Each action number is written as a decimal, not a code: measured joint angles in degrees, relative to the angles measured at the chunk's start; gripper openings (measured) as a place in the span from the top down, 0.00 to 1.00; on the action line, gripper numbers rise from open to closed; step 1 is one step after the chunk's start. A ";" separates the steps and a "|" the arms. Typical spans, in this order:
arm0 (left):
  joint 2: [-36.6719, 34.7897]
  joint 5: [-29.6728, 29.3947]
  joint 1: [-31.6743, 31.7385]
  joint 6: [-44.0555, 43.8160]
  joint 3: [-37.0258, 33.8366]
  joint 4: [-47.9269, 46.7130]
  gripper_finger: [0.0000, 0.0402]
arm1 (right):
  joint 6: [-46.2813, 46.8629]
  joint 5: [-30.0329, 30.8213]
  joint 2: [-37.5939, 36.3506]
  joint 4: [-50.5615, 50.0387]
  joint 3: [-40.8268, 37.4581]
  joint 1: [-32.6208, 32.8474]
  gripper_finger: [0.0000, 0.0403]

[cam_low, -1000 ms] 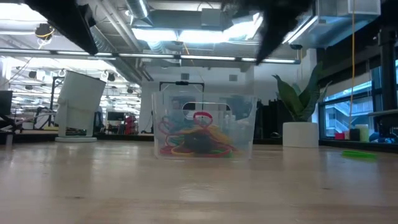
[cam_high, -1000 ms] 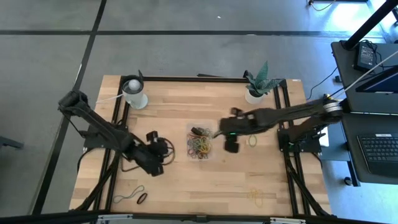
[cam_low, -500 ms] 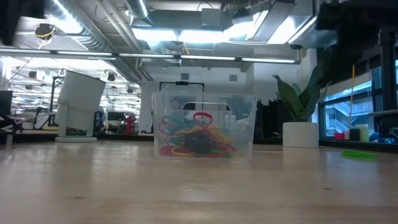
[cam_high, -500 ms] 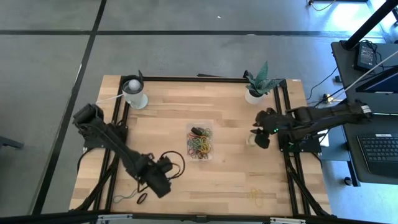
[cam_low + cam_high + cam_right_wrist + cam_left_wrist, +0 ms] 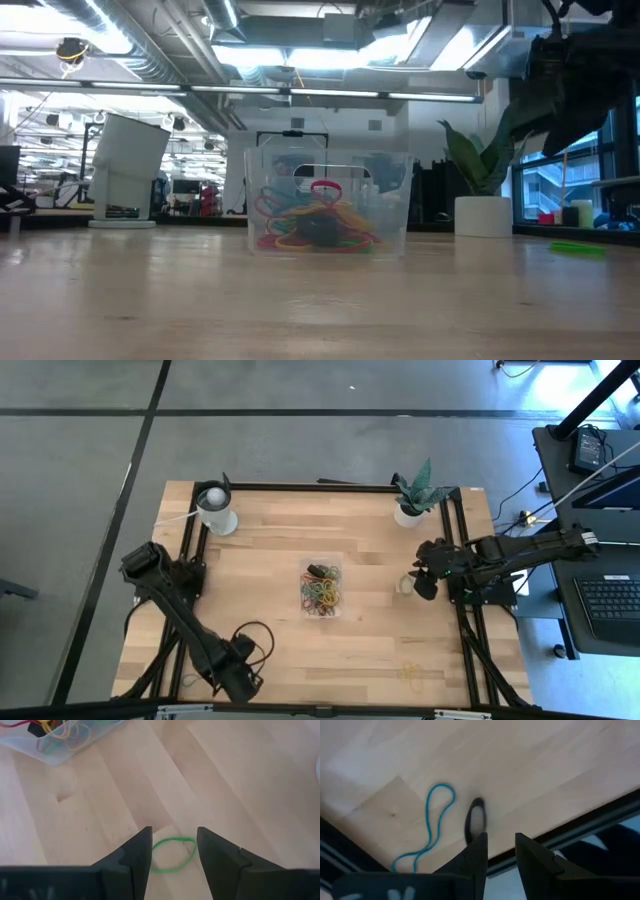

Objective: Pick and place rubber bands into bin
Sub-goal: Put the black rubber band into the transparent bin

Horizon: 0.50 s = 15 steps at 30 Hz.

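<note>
— So which arm is better placed for the next band?

— Both have one lined up. The right gripper (image 5: 174, 851) hangs over a green band (image 5: 173, 854) lying flat on the table (image 5: 270, 560), near the right edge. In its wrist view the loop sits straight ahead, in the gap between the two fingers, which are parted no wider than the loop and hold nothing.

— And its long axis?

— Barely has one; it is a slightly flattened ring, its wider span running across the gap from finger to finger. My guess is a straight drop would not put one finger on each side of it.

— The left side?

— The left gripper (image 5: 500, 851) is at the front left corner of the table, fingers apart and empty. A dark band (image 5: 474, 819) lies just ahead of its fingertips, a narrow oval whose length points away from the gripper, off toward one finger and not centred. A blue band (image 5: 433, 822), long and strung out, lies just beside it.

— Where do they go?

— Into the bin (image 5: 321, 588) in the middle of the table, already holding a heap of coloured bands (image 5: 312, 225). It lies between the arms; the right gripper looks somewhat nearer to it.

— Any others loose?

— A yellow band (image 5: 410, 676) near the front right.
</note>
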 joint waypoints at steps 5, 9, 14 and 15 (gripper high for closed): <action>2.79 1.08 -1.96 0.85 0.00 0.21 0.77 | -1.96 0.01 0.00 0.13 0.00 0.00 0.60; 5.11 1.54 -3.01 2.17 0.00 0.23 0.77 | -2.00 0.02 0.00 0.13 0.00 0.00 0.60; 8.73 2.90 -3.60 7.80 -0.02 4.15 0.77 | -2.11 0.15 0.02 0.13 0.00 0.00 0.60; 9.43 3.13 -3.69 9.36 -0.02 6.00 0.77 | -2.11 0.15 0.02 0.13 0.00 0.00 0.60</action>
